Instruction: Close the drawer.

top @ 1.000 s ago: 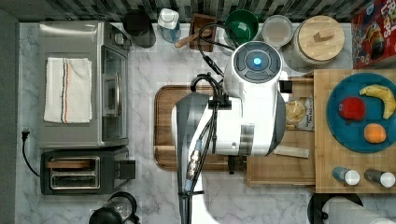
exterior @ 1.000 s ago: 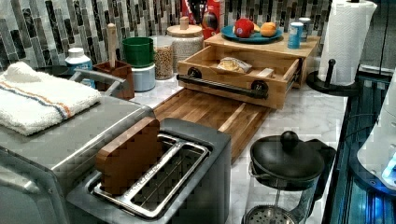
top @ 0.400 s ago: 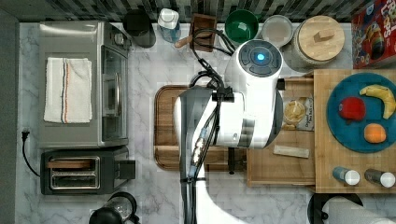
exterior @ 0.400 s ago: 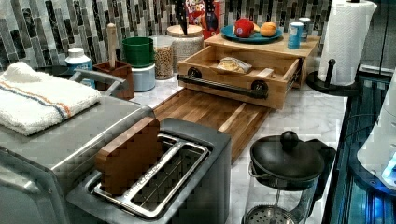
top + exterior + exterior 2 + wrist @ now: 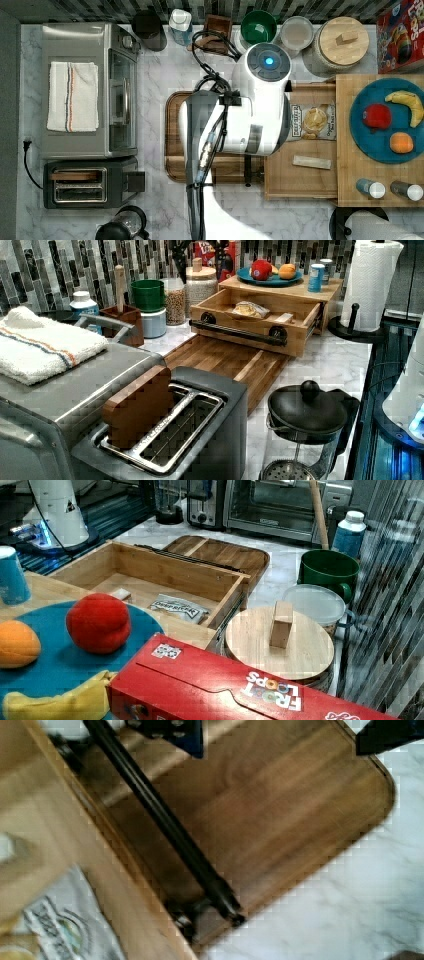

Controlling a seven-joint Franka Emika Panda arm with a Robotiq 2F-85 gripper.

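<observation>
Light-wood drawer [image 5: 260, 322] stands pulled out over the dark brown rounded-corner cutting board [image 5: 225, 360] on the marble bench [image 5: 160, 75].

In the wrist view the two dark fingertips [image 5: 170, 732] of the end effector [image 5: 280, 732] are spread apart, released, above the long thin black bar handle [image 5: 165, 825] and gripping nothing. A clear printed snack packet [image 5: 177, 608] and a small pale bar [image 5: 311, 161] lie inside the drawer, under the light wood top [image 5: 350, 190] carrying the blue plate [image 5: 370, 142].
</observation>
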